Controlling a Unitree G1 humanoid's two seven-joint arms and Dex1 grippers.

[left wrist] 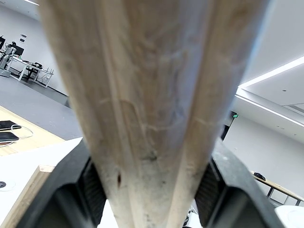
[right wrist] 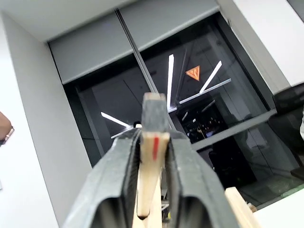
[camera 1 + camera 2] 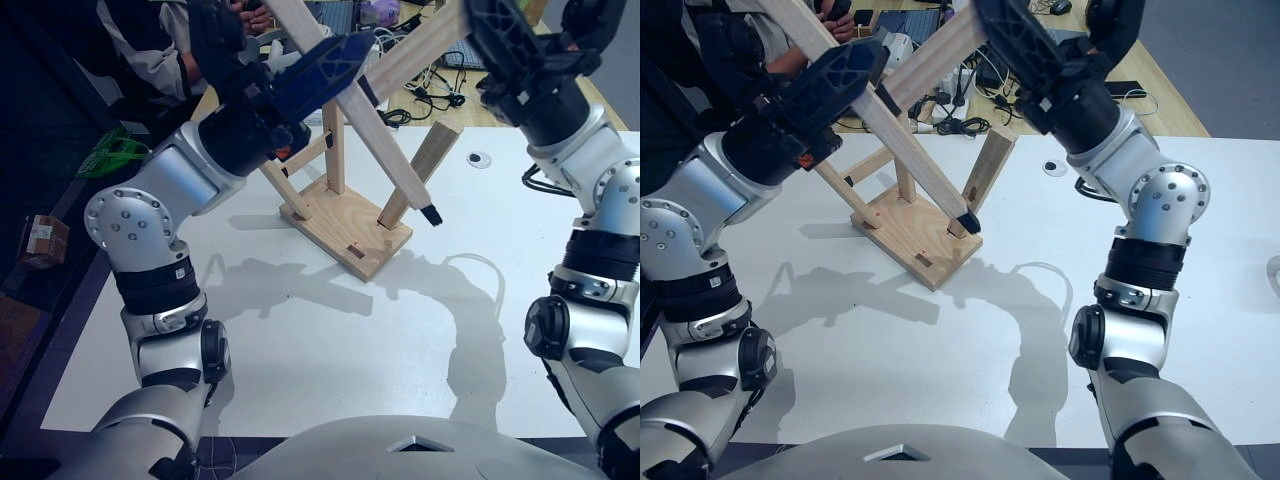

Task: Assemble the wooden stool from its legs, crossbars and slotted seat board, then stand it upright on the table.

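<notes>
left fingers (image 3: pixel 335 62) are clamping a long leg (image 3: pixel 395 160) whose dark tip is hanging in the air above the seat board (image 3: pixel 345 235), which is lying flat on the tabletop (image 3: pixel 330 350) near the middle of its far edge. right fingers (image 3: pixel 500 40) are opening to let go of a crossbar joined to it; the long leg is probably needing to be lined up with an open slot (image 3: pixel 356 250) and pressed straight along its length.
</notes>
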